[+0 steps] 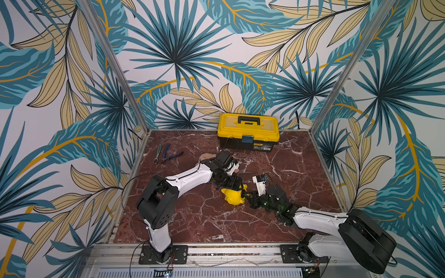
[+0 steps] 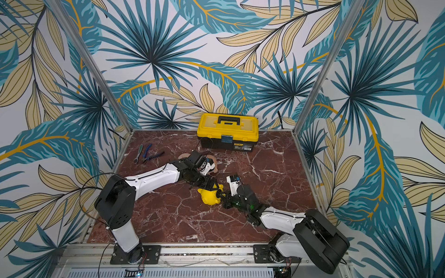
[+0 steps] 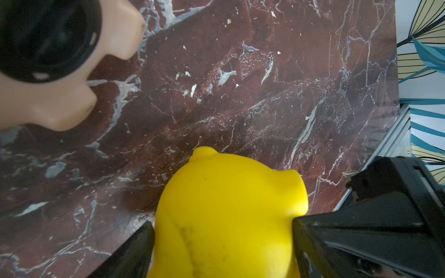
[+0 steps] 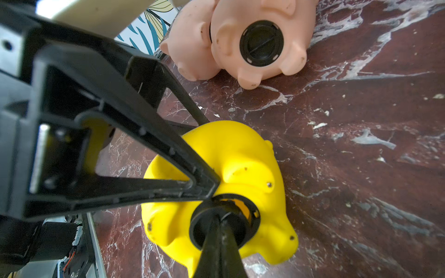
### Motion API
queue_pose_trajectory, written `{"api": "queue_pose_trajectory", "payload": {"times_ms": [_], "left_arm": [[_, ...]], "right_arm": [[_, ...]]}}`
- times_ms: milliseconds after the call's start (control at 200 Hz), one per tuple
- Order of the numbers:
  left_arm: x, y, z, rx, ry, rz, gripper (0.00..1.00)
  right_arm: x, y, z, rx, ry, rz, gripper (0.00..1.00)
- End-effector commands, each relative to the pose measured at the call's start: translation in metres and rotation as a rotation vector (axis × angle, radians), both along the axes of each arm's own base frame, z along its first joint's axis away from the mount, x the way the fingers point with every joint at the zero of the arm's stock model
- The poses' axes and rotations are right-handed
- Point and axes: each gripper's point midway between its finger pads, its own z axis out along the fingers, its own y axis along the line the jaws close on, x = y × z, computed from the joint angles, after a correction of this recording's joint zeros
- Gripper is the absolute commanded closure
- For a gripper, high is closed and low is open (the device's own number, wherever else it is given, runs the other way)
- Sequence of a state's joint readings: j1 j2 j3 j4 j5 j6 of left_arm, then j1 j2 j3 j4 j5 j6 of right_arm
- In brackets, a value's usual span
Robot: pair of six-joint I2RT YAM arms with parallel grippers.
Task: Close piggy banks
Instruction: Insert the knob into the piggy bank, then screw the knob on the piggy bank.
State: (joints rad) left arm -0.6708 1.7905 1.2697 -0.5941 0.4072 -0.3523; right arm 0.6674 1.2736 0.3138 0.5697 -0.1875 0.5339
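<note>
Mid-table, the right gripper [image 4: 215, 217], fingers closed together, is holding its tips on the black plug [image 4: 201, 228] at the belly of the yellow piggy bank [image 4: 240, 154]; the left gripper [image 3: 221, 228] is clamping that side-lying pig's body; behind, the peach-pink piggy bank [image 4: 291, 29] is touching the pale pink piggy bank [image 4: 190, 41]; the yellow-and-black toolbox [image 1: 248, 125] is sitting against the back wall.

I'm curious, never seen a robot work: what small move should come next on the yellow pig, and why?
Probably push the black plug straight in, perhaps with a slight twist. The left fingers clamp the yellow piggy bank, the closed right fingers sit in the plug's cup, and a yellow gap along one edge suggests it isn't fully seated.
</note>
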Motion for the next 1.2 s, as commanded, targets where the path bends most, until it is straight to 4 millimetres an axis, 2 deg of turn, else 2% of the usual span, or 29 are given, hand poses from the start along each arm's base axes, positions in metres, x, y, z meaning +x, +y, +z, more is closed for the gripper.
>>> {"api": "queue_pose_trajectory", "payload": {"times_ms": [0, 521, 826, 1197], "left_arm": [[-0.019, 0.013, -0.036, 0.093, 0.094, -0.003, 0.12], [-0.020, 0.011, -0.037, 0.093, 0.095, -0.008, 0.12], [-0.019, 0.011, -0.037, 0.092, 0.093, -0.010, 0.12], [-0.021, 0.009, -0.037, 0.090, 0.091, -0.012, 0.12]], "right_arm": [[0.003, 0.001, -0.002, -0.021, -0.001, 0.003, 1.00], [0.004, -0.005, -0.016, -0.079, 0.048, -0.007, 1.00], [0.006, 0.004, -0.023, -0.067, 0.104, 0.018, 1.00], [0.014, 0.002, -0.016, 0.033, 0.196, -0.070, 1.00]]}}
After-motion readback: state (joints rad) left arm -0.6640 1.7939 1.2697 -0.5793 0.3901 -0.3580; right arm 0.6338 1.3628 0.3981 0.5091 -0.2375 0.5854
